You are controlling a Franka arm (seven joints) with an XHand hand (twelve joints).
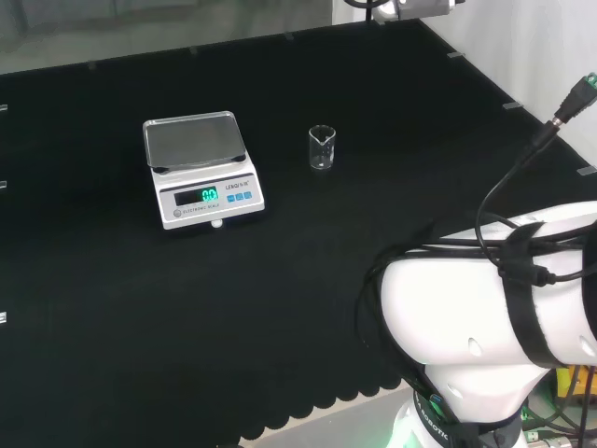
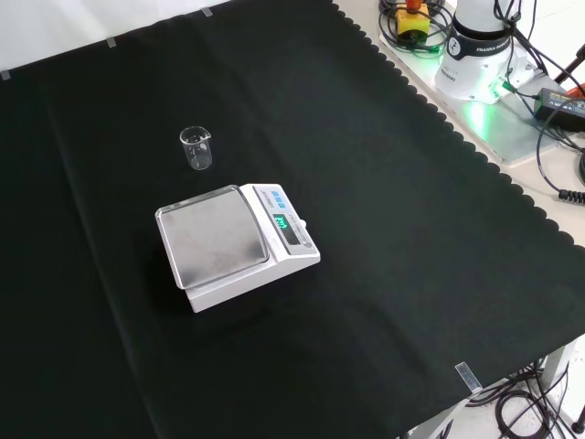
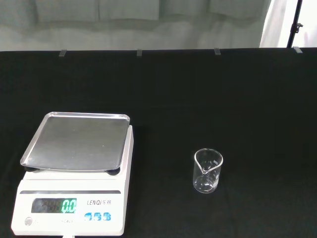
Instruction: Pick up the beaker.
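Note:
A small clear glass beaker point(image 1: 321, 147) stands upright on the black cloth, to the right of the scale in the head view. In the front view the beaker point(image 2: 196, 148) sits above the scale, nearer the view's top. The wrist view looks at the beaker point(image 3: 207, 171) from a distance, with its spout turned toward the camera; it looks empty. Nothing touches it.
A white digital scale point(image 1: 201, 169) with a steel pan stands beside the beaker; the scale point(image 2: 236, 243) has its lit display facing right in the front view. The arm's white link point(image 1: 485, 308) fills the head view's lower right. The arm's base point(image 2: 480, 46) and cables lie past the cloth's edge.

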